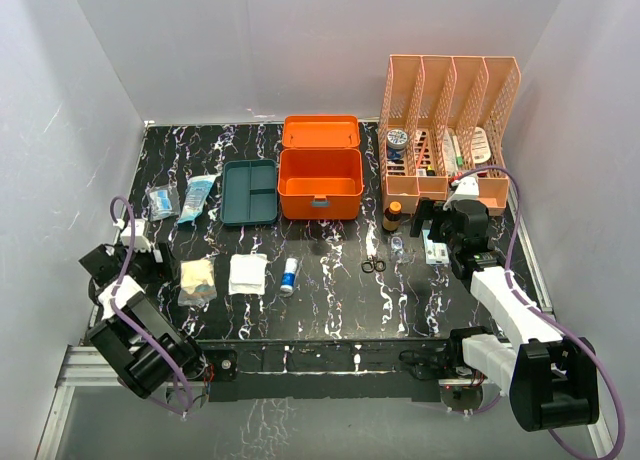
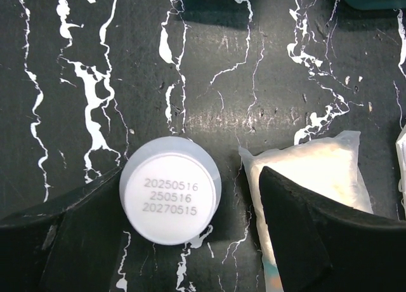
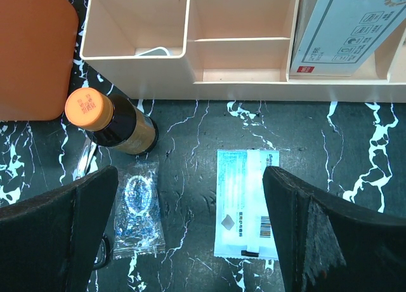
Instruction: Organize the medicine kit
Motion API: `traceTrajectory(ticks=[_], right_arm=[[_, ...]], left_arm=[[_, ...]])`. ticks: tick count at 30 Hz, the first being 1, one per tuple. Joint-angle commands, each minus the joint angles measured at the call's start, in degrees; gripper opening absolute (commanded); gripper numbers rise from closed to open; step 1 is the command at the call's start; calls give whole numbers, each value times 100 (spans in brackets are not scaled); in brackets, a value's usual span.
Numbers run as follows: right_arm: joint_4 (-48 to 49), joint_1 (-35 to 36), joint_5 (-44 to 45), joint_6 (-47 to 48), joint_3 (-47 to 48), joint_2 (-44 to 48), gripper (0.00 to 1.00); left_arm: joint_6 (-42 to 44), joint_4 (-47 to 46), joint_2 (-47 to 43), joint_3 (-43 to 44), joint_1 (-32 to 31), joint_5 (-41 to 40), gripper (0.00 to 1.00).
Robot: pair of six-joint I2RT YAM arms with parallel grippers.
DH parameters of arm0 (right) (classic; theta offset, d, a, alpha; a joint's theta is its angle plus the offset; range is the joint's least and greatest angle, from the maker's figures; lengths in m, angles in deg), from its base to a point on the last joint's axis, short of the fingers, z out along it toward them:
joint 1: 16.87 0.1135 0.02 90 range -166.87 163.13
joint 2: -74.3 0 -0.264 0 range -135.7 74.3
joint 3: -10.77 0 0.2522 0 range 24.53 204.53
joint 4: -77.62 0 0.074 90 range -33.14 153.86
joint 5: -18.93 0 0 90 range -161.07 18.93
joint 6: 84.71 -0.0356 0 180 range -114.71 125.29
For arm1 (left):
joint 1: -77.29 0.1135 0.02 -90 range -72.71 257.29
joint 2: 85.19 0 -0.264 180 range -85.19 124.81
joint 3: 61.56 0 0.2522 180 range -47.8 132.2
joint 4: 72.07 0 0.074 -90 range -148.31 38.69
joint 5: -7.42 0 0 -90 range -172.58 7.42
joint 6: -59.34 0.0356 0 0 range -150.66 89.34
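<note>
The orange medicine kit stands open at the table's middle back, lid tipped rearward. Its teal divided tray lies on the table just left of it. My left gripper is at the left side, pointing down and open around a white round bottle with printed dates. The bottle rests against the left finger, with a gap to the right finger. My right gripper hangs open over a white-blue sachet and a clear packet, holding nothing.
A peach slatted organizer with supplies stands at the back right. A brown bottle with orange cap and scissors sit near it. Gauze packs, a small tube and blue packets lie left of centre.
</note>
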Motion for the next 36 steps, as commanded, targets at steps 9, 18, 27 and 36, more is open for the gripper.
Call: traceTrajectory(ticks=[9, 18, 27, 36], right_arm=[[411, 25, 28, -49, 290, 6, 98], [386, 25, 101, -138, 255, 91, 98], [342, 23, 131, -195, 199, 160, 98], [393, 20, 103, -256, 156, 173, 98]], left_arm=[[-376, -896, -396, -489, 33, 277, 68], [-320, -869, -130, -429, 39, 340, 43], [-51, -180, 66, 33, 35, 412, 19], [643, 1802, 200, 1247, 34, 618, 2]])
